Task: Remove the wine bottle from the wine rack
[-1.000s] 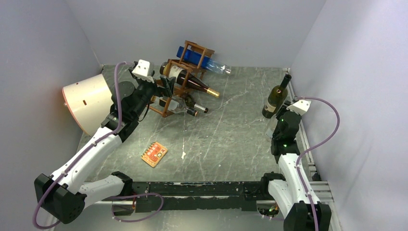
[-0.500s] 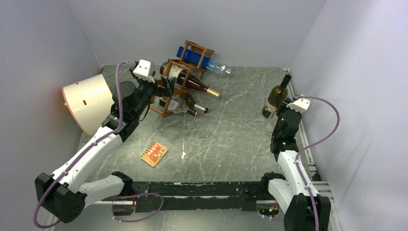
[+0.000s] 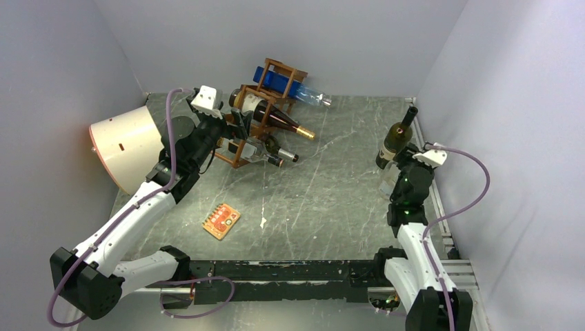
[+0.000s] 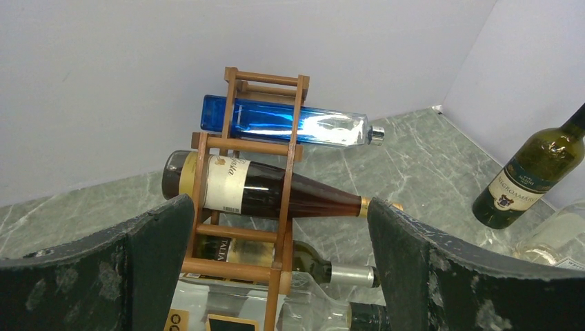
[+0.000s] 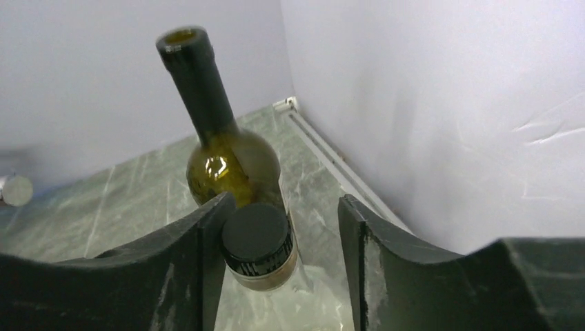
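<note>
While the left fingers (image 4: pixel 103 276) hang wide apart just in front of the rack (image 4: pixel 241 145), they grip nothing. Wine bottle (image 4: pixel 276 195) lies in the rack's middle cell, neck pointing right. Blue bottle (image 4: pixel 276 124) is one cell up, lower bottle (image 4: pixel 324 272) underneath. Rack sits toward the back of the table (image 3: pixel 331 179). Right fingers (image 5: pixel 414 276) are spread either side of a clear bottle's black cap (image 5: pixel 256 238): cap close to one finger, apart from the other. Green bottle (image 5: pixel 231 169) stands upright just behind.
</note>
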You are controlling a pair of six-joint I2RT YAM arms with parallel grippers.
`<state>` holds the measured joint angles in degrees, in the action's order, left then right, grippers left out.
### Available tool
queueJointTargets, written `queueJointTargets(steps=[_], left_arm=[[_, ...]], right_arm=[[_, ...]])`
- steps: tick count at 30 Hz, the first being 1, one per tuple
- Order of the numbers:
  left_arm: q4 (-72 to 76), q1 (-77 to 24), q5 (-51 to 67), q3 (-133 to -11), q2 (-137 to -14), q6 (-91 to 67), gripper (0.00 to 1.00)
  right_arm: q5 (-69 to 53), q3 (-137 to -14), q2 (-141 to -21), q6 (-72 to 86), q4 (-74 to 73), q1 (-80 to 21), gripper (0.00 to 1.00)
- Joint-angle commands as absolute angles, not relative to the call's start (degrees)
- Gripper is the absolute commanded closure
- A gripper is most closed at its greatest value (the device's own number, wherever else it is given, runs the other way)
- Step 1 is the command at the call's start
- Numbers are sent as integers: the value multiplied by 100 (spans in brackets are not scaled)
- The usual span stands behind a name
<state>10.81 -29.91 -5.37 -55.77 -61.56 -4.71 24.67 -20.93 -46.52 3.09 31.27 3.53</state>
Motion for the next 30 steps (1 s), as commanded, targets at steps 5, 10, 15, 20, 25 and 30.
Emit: queueJointTargets(steps=[5,10,15,20,25,30], left_arm=[[1134,-3055,-401,-5792,-6087,-466,1],[1125,-3067,-377,-5801,-6051,-478,1],[1116,-3067,-408,-5801,-5991,-470,1],[1125,-3076,-512,-5783,-5898,-427,1],[1186,-3076,-753,-5704,-5805,-375,1],[1246,-3076,-984,-5641,-5752,-301,1]], right_arm=[[2743,-3061,-3999,676,2191,413,19],[2412,-4246,-3892,887,726,413,14],[1182,-5093,-3922,1009,-193,415,11],[-633,-5704,-4375,1208,-604,404,11],[-2599,-5965,-4995,1791,-384,250,5],[-2033,-5999,-5577,1460,-537,-1249,4]])
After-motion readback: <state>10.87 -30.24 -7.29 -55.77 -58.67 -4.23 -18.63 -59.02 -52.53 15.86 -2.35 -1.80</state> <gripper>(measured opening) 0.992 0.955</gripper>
